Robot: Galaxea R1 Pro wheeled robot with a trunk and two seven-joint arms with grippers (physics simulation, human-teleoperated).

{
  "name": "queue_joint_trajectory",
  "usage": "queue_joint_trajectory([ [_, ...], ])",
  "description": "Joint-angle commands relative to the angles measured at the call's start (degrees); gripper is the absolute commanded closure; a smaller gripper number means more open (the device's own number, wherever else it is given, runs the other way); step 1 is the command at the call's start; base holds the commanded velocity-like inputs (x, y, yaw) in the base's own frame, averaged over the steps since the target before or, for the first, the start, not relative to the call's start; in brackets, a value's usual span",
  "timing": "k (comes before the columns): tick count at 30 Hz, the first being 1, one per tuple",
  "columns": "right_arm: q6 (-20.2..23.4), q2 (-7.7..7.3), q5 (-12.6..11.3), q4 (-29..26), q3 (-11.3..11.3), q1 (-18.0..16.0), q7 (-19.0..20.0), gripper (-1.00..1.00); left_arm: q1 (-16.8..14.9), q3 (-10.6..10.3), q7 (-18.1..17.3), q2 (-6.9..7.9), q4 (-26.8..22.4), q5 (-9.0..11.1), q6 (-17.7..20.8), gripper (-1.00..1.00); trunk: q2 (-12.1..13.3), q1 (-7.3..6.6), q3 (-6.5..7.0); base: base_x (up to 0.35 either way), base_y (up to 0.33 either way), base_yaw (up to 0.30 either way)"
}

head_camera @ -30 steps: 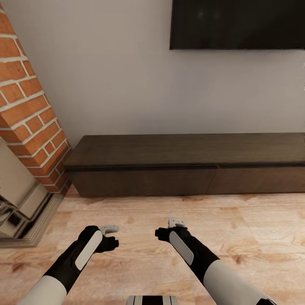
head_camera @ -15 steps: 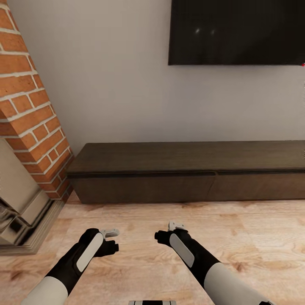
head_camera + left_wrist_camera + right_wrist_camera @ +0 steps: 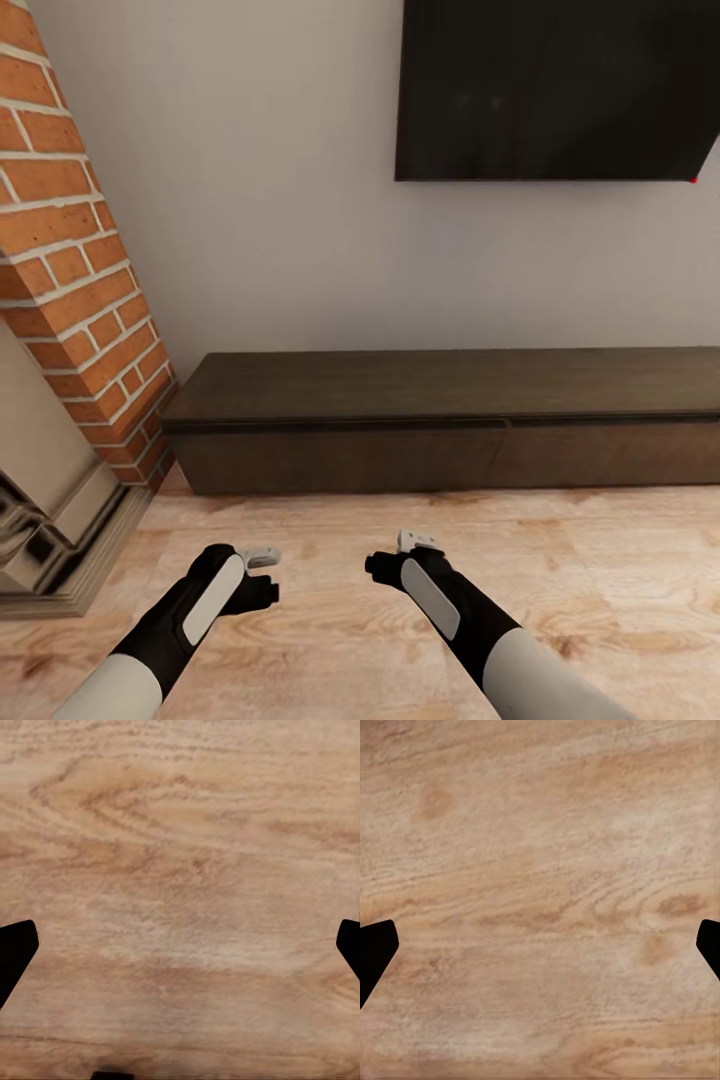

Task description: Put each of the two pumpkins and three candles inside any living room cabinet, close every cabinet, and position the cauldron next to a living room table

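My left claw (image 3: 262,556) hangs low over the plank floor (image 3: 600,560), and my right claw (image 3: 416,542) does the same just beside it to the right. Both are spread wide and carry nothing: in each wrist view only the dark fingertips (image 3: 15,949) (image 3: 375,949) show at the far edges, with bare wood grain between them.

Beyond my claws, across a strip of open floor, stands the cabinet (image 3: 450,430), long and low against the far wall. Its flat fronts look flush, so I judge every compartment shut. Its top is bare.

I can't say how far the task has come. No pumpkin, candle or cauldron is in front of me, and I cannot see into the cabinet to know if anything has been stowed. With empty claws facing closed fronts, I'd guess I must either open a compartment or go and fetch things.

The brick fireplace (image 3: 70,290) rises at the left, its hearth (image 3: 60,560) close to my left arm, so I have little room to swing that way. A dark screen (image 3: 550,90) hangs on the wall above the cabinet. Nothing lies between me and the cabinet.
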Motion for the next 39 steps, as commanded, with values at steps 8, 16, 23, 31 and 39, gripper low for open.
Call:
queue_joint_trajectory([
  [8, 0.2, -0.08, -0.5, 0.0, 0.3, 0.1, -0.5, -1.00, 0.0, -0.1, 0.6, 0.08, 1.3, 0.6, -0.1, -1.00, 3.2, -1.77, 1.39, 0.000, 0.000, 0.000],
  [16, -0.3, -0.03, -0.4, 0.0, 0.3, 1.0, -0.6, -1.00, 0.0, -0.2, 0.5, 0.00, 1.4, 0.6, -0.2, -1.00, 6.4, -3.53, 2.80, -0.073, 0.000, 0.000],
  [23, -0.3, -0.05, -0.5, 0.0, 0.2, 1.2, -0.6, -1.00, 0.0, -0.3, 0.5, 0.04, 2.4, 0.6, -0.3, -1.00, 9.2, -5.07, 3.56, -0.098, 0.000, 0.000],
  [31, -0.2, -0.05, -0.4, 0.1, 0.3, 1.6, -0.5, -1.00, 0.0, -0.3, 0.5, 0.05, 4.1, 0.5, -0.5, -1.00, 12.4, -6.83, 4.49, -0.007, 0.000, 0.000],
  [39, -0.3, -0.10, 0.2, 0.1, 0.3, 2.8, -0.6, -1.00, 0.0, -0.4, 0.4, 0.06, 5.1, 0.5, -1.0, -1.00, 15.6, -8.58, 5.88, 0.000, 0.000, 0.000],
])
